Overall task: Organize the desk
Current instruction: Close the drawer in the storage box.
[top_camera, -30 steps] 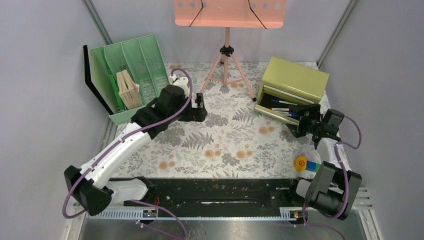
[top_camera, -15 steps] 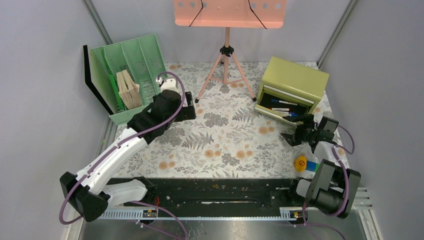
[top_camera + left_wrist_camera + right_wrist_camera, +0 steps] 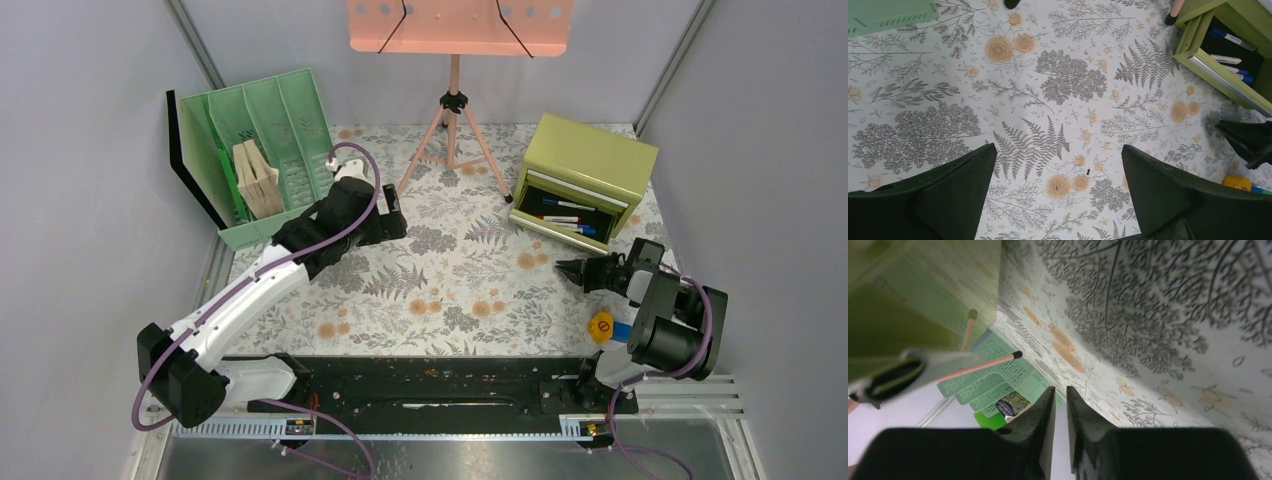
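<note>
The right gripper, fingers drawn almost together on nothing, hangs over the right side of the desk, just nearer than the open pen drawer of a yellow-green cabinet. The left gripper, jaws spread wide and empty, hovers over the floral desk's far left, beside a green file rack. A pink music stand stands at the far edge.

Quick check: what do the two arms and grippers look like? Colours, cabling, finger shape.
The left arm has white links and bulky black joint housings. The right arm shows mostly black housings. A purple cable loops outside each arm. The left gripper and right gripper are matte black, each with two tapered wedge fingers. No markings are visible.
</note>
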Controlling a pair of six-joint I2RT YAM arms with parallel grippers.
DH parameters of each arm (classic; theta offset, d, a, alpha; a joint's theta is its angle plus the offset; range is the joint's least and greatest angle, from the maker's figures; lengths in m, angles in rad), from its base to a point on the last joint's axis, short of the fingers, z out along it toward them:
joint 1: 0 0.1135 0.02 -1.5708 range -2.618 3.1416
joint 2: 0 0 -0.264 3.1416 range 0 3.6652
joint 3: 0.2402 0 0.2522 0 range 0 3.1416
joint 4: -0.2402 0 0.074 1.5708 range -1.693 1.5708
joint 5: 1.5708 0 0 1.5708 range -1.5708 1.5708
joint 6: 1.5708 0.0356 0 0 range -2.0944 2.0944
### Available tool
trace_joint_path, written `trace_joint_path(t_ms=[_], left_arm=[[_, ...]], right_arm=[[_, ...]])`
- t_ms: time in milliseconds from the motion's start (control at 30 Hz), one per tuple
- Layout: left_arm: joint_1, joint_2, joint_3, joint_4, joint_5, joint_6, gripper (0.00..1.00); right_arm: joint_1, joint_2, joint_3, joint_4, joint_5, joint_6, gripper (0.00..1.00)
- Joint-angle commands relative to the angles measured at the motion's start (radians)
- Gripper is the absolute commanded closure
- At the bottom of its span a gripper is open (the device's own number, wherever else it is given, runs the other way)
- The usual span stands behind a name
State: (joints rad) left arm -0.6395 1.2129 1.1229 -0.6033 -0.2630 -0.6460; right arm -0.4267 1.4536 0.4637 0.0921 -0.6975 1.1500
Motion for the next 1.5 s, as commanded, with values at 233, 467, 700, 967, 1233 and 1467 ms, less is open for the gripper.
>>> trace_joint_path(t_ms=[233, 467, 700, 967, 1233, 1467], left_arm=[[0.002, 0.004, 0.027, 0.092, 0.097, -0.017, 0.01], [0.003, -0.006, -0.003, 0.110, 0.133, -0.050, 0.01], [0.003, -0.034, -0.044, 0.112, 0.142, -0.074, 0.01], [0.002, -0.046, -0.058, 0.117, 0.168, -0.096, 0.01], [0.001, -0.056, -0.079, 0.122, 0.185, -0.103, 0.01], [0.002, -0.079, -0.089, 0.118, 0.185, -0.100, 0.01]], right_arm=[[-0.003, 0.131, 0.135, 0.067, 0.044, 0.021, 0.93], [-0.003, 0.145, 0.218, 0.018, 0.073, 0.038, 0.93], [-0.002, 0.194, 0.241, 0.081, 0.053, 0.082, 0.93], [-0.003, 0.228, 0.274, 0.112, 0.068, 0.081, 0.93], [-0.002, 0.245, 0.333, 0.122, 0.091, 0.028, 0.93], [-0.002, 0.257, 0.345, 0.210, 0.106, 0.039, 0.92]])
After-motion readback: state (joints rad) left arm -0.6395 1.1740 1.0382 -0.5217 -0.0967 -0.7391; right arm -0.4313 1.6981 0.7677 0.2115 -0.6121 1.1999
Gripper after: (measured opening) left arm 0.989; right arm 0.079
